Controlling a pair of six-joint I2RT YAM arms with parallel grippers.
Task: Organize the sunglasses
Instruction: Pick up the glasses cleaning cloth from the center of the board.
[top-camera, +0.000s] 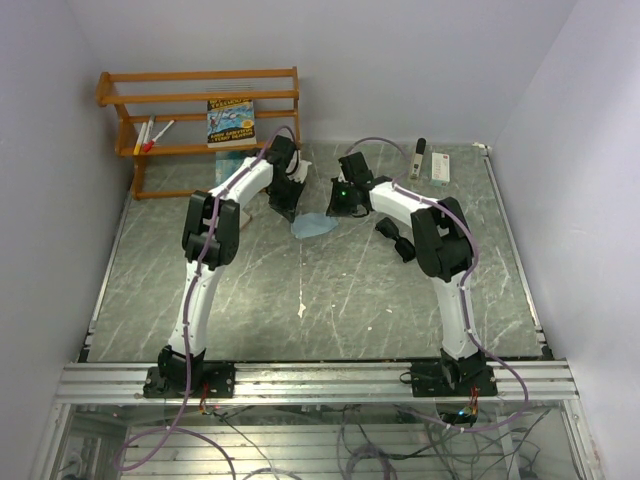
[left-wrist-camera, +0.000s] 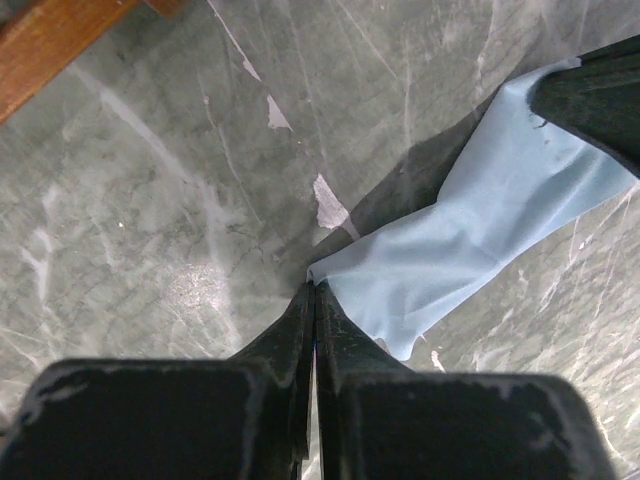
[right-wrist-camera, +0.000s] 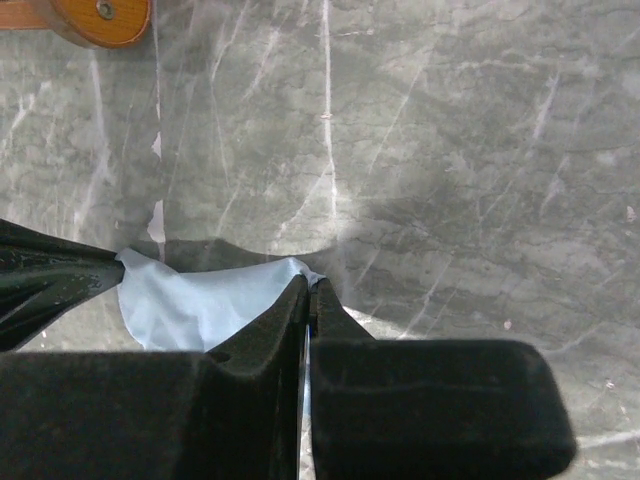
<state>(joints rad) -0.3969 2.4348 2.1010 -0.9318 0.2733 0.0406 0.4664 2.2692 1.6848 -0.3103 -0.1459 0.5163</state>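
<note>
now | left pincer, right pincer clamp blue cloth | rack, book behind

Soft, even light falls from above in the overhead view, tinting the pale walls faintly violet. The marbled table carries a dull sheen and short, diffuse shadows under the arms. In the 2 wrist views the table is sharp, while the left gripper and right gripper blur close to the lens. A dark shadow edges the blue cloth.
</note>
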